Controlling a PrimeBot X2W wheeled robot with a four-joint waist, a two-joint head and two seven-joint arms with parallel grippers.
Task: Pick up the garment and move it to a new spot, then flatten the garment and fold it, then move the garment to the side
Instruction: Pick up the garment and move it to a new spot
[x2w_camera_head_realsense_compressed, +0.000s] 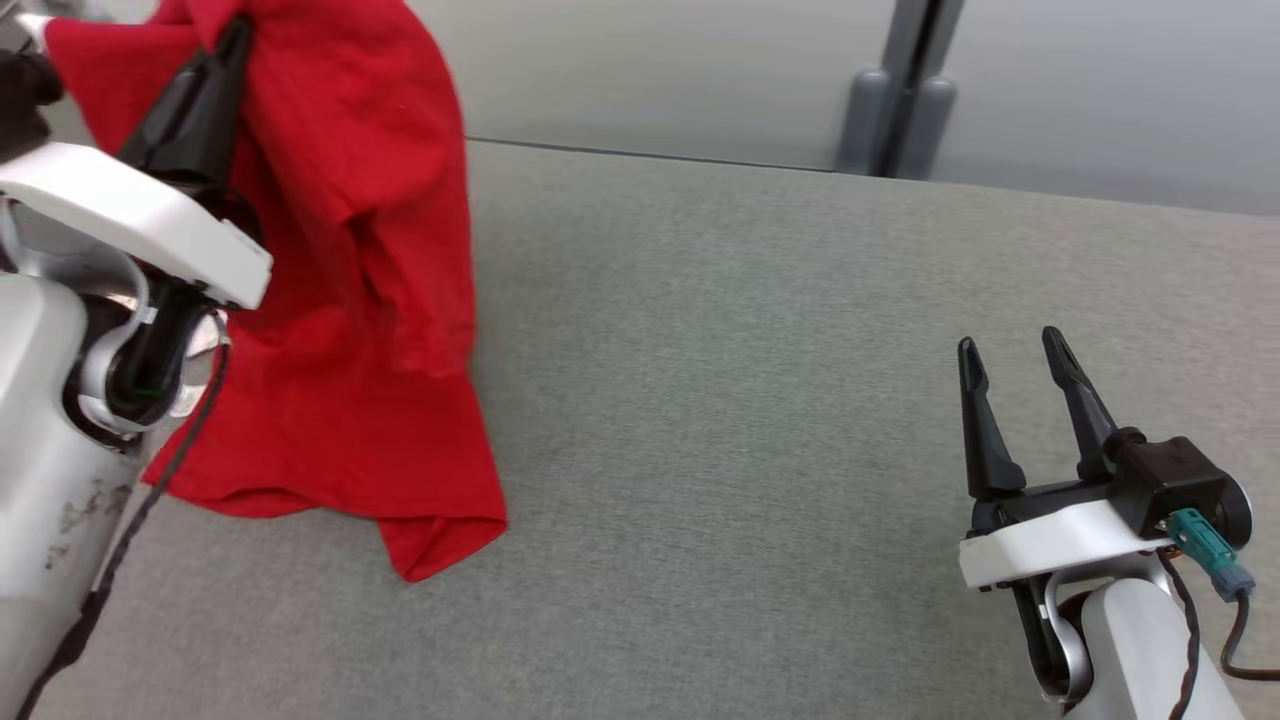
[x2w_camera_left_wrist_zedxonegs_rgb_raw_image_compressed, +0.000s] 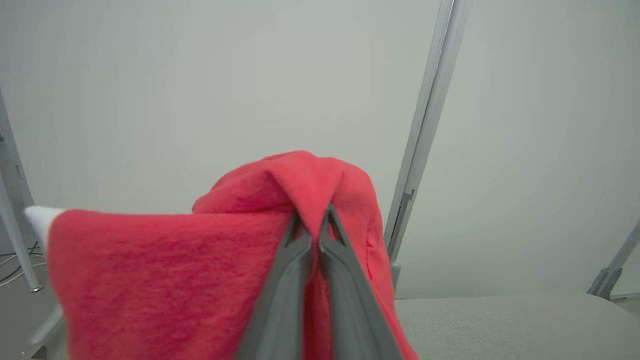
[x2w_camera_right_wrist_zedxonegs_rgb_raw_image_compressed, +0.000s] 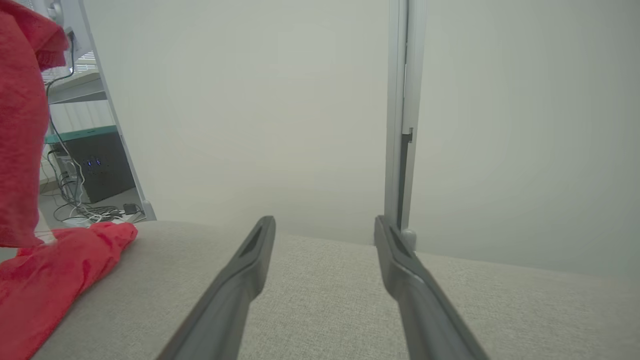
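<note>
The garment (x2w_camera_head_realsense_compressed: 350, 250) is a red shirt hanging from my raised left gripper (x2w_camera_head_realsense_compressed: 235, 40) at the upper left of the head view, its lower hem trailing on the grey table (x2w_camera_head_realsense_compressed: 760, 400). In the left wrist view the left gripper (x2w_camera_left_wrist_zedxonegs_rgb_raw_image_compressed: 314, 220) is shut on a bunched fold of the garment (x2w_camera_left_wrist_zedxonegs_rgb_raw_image_compressed: 165, 280). My right gripper (x2w_camera_head_realsense_compressed: 1010, 350) stands open and empty over the table at the lower right, well clear of the cloth. The right wrist view shows the right gripper (x2w_camera_right_wrist_zedxonegs_rgb_raw_image_compressed: 325, 225) spread wide, with the garment (x2w_camera_right_wrist_zedxonegs_rgb_raw_image_compressed: 45, 270) at the far left.
A grey upright post (x2w_camera_head_realsense_compressed: 900, 90) stands behind the table's far edge, before a pale wall. In the right wrist view a shelf with a dark box (x2w_camera_right_wrist_zedxonegs_rgb_raw_image_compressed: 95, 165) and cables sits beyond the table's left end. Bare table lies between the garment and the right gripper.
</note>
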